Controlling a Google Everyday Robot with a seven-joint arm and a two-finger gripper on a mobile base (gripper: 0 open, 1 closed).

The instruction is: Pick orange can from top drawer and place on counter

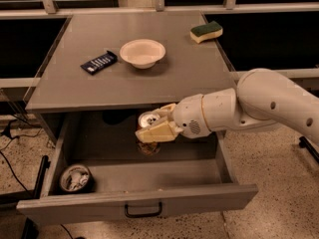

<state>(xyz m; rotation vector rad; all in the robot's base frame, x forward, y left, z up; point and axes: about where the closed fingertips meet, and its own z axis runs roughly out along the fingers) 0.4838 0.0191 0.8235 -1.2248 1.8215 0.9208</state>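
The orange can (148,119) shows its silver top between my gripper's cream fingers (155,133), with a bit of orange-brown side below them. My gripper (150,124) is shut on the can and holds it above the floor of the open top drawer (139,200), just below the front edge of the counter (134,86). My white arm reaches in from the right over the drawer's right side. Most of the can's side is hidden by the fingers.
A short dark round tin (75,178) with white contents sits in the drawer's front left corner. On the counter are a white bowl (142,52), a dark packet (98,62) and a green-and-yellow sponge (206,31). The drawer has a small black handle (143,212).
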